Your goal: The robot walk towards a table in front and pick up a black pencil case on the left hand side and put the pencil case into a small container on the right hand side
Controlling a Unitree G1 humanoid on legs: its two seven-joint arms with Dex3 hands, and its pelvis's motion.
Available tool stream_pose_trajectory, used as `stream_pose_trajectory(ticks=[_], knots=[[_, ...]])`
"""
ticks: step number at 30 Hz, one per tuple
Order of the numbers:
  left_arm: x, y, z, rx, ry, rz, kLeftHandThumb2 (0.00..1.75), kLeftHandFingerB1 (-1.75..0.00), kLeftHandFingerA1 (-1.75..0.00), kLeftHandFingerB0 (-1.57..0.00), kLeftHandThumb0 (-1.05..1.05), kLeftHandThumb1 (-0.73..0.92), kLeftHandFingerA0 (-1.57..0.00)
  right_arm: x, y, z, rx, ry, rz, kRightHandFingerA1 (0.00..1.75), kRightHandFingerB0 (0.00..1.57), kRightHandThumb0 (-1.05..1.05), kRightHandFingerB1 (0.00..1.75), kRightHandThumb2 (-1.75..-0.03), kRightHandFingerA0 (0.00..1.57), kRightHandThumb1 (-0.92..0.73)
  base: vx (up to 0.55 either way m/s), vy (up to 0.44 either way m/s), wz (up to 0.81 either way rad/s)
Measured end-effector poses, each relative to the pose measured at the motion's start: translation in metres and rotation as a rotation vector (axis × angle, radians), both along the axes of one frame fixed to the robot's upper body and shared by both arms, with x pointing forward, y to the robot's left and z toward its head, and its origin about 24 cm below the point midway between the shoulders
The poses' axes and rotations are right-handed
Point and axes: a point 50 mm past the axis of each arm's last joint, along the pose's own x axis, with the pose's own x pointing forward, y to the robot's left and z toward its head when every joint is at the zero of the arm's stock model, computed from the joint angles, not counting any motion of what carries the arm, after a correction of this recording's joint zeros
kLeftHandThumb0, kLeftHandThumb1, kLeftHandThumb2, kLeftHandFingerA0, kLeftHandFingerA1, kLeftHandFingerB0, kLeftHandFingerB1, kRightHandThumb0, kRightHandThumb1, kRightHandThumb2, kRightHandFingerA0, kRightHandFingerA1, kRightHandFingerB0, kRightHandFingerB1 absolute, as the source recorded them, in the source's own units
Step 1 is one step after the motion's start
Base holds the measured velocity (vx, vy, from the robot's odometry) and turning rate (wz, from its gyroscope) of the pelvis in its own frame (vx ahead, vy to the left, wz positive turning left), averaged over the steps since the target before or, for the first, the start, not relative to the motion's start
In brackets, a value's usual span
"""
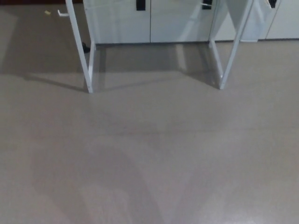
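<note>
Table legs (pixel 80 46) stand ahead across the floor (pixel 149 158); I see no pencil case. Neither hand shows; I cannot tell their state.

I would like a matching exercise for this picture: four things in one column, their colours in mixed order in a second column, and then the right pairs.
Things:
1. floor
2. left table leg
3. cabinet door handle
4. small scrap far back on the left

Colours:
a. black
b. white
c. yellow
d. grey-beige

Pairs: 1-d, 2-b, 3-a, 4-c.
</note>
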Motion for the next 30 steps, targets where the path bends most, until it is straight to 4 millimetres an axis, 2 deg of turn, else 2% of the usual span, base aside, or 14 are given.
stream_pose_trajectory(ticks=[8, 12, 21, 22, 23, 25, 26, 27, 30], knots=[[0.0020, -0.0033, -0.0002, -0.003, -0.004, -0.014, 0.54, -0.32, -0.40, -0.33, -0.15, 0.48, -0.43, 0.0026, -0.0025, 0.0029, -0.022, -0.014, 0.017, 0.55, 0.36, -0.19, 0.45, -0.58, 0.51, -0.49, 0.23, -0.085, 0.04], [0.0015, -0.0035, -0.0006, -0.002, -0.001, -0.015, 0.54, -0.32, -0.40, -0.32, -0.15, 0.49, -0.42, 0.0019, -0.0017, 0.0024, -0.024, -0.009, 0.021, 0.57, 0.38, -0.23, 0.47, -0.60, 0.55, -0.46, 0.21, 0.122, -0.15], [0.0050, -0.0007, 0.0025, 0.015, -0.009, -0.023, 0.54, -0.32, -0.41, -0.33, -0.15, 0.49, -0.43, 0.0010, 0.0018, 0.0009, -0.028, -0.007, 0.036, 0.55, 0.38, -0.24, 0.46, -0.61, 0.52, -0.48, 0.24, 0.178, -0.01], [0.0051, -0.0006, 0.0025, 0.015, -0.010, -0.024, 0.81, -0.49, -0.57, -0.19, -0.13, 0.33, -0.33, 0.0007, 0.0018, 0.0008, -0.028, -0.006, 0.036, 0.55, 0.38, -0.23, 0.46, -0.61, 0.51, -0.49, 0.23, 0.039, 0.07], [0.0054, -0.0009, 0.0024, 0.016, -0.009, -0.026, 0.54, -0.32, -0.41, -0.31, -0.16, 0.50, -0.43, 0.0008, 0.0017, 0.0009, -0.029, -0.007, 0.035, 0.55, 0.38, -0.24, 0.46, -0.62, 0.50, -0.49, 0.23, 0.006, 0.09], [0.0048, -0.0010, 0.0018, 0.016, -0.005, -0.027, 0.54, -0.32, -0.40, -0.32, -0.15, 0.50, -0.43, 0.0010, 0.0018, 0.0011, -0.031, -0.008, 0.036, 0.56, 0.38, -0.24, 0.46, -0.61, 0.52, -0.48, 0.23, -0.035, 0.10], [0.0044, -0.0010, 0.0015, 0.016, -0.002, -0.026, 0.55, -0.32, -0.40, -0.32, -0.15, 0.51, -0.43, 0.0008, 0.0019, 0.0011, -0.032, -0.007, 0.036, 0.57, 0.41, -0.19, 0.44, -0.54, 0.60, -0.51, 0.20, -0.085, 0.05], [0.0039, -0.0009, 0.0013, 0.016, 0.000, -0.026, 0.54, -0.32, -0.40, -0.31, -0.15, 0.50, -0.42, 0.0006, 0.0020, 0.0011, -0.033, -0.007, 0.036, 0.59, 0.36, -0.27, 0.48, -0.63, 0.55, -0.47, 0.17, -0.107, 0.10], [0.0021, -0.0011, 0.0004, 0.015, 0.007, -0.023, 0.54, -0.32, -0.39, -0.31, -0.17, 0.49, -0.42, -0.0017, 0.0035, -0.0007, -0.030, 0.003, 0.037, 0.57, 0.37, -0.25, 0.47, -0.62, 0.53, -0.49, 0.27, -0.203, -0.03]])
